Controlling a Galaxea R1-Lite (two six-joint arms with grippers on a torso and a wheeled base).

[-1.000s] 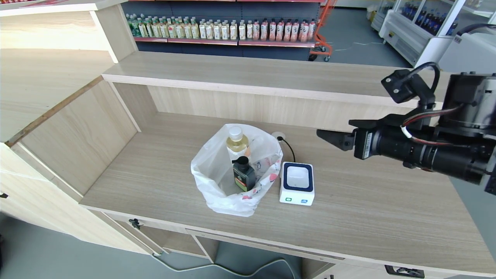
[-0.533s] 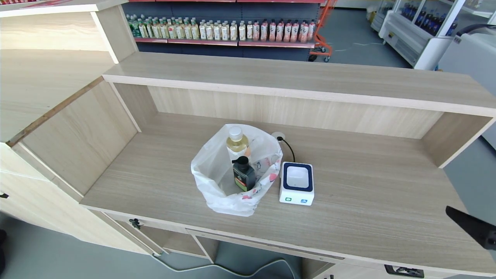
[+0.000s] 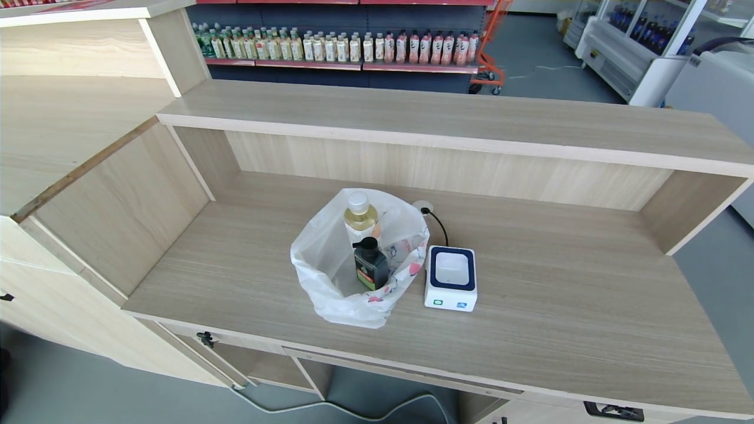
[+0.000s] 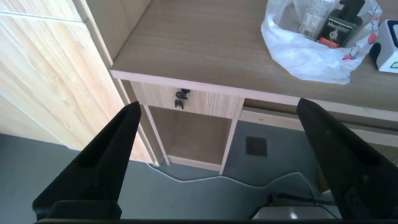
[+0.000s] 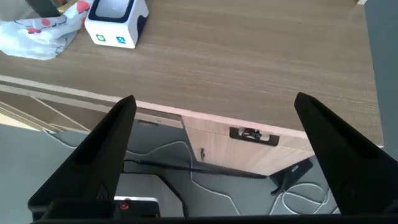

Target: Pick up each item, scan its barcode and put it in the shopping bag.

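A white plastic shopping bag [image 3: 330,277] stands open in the middle of the wooden counter [image 3: 559,318]. Inside it are a clear bottle with a white cap [image 3: 360,215] and a dark pump bottle [image 3: 370,265], both upright. A white barcode scanner [image 3: 451,278] with a dark blue top sits just right of the bag. My left gripper [image 4: 224,162] is open in front of the counter's front edge, with the bag [image 4: 311,50] ahead of it. My right gripper [image 5: 221,155] is open too, in front of the counter and higher than its top, with the scanner [image 5: 117,23] further off. Both hold nothing.
A raised shelf [image 3: 412,118] runs along the counter's back, with side walls at left and right. A black cable [image 3: 439,227] leads from the scanner to a grommet. Below the counter's front edge are drawers with key locks [image 4: 181,99] and loose cables on the floor.
My right arm, which hung over the counter's right side a second ago, dropped down and out of the head view. The bag, bottles and scanner stayed put.
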